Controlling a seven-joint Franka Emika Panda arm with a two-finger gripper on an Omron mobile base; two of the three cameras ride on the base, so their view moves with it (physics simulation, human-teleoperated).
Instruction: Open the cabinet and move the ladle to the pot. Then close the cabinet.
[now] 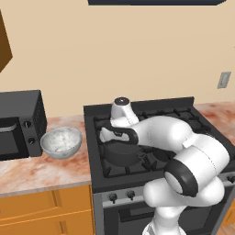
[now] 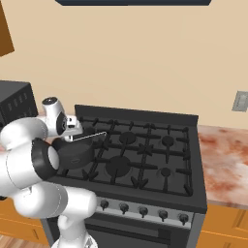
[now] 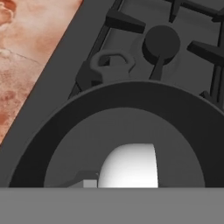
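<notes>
Ladle (image 3: 129, 165) is held in my pincer, its pale rounded bowl up at the fingers, above the pot (image 3: 57, 131), w/ the thin straight handle (image 2: 89, 136) sticking up and out over the rim, away from my wrist toward the stove's middle. Pot is resting on the near burner of the stove (image 2: 145, 150), right under me. I'm hovering just above it, looking straight down into it.

Pincer state: holding the ladle. I'm not claiming how firmly I'm gripping the ladle.

Handling, my guess: ladle looks light, stiff, metal-smooth, so prob slippery. Best hold is mid-handle, jaws across the thin shaft; the bowl end is too round to pinch. The long handle is in the air above the rim, so it could tip or slide if bumped.

Speckled bowl (image 1: 61, 142) and microwave (image 1: 20, 123) are sitting well off to my left on the tabletop (image 1: 41, 172).

Judging by this, the ladle part is about done; cabinet (image 1: 4, 46), up high and far left, is what's left to shut.
</notes>
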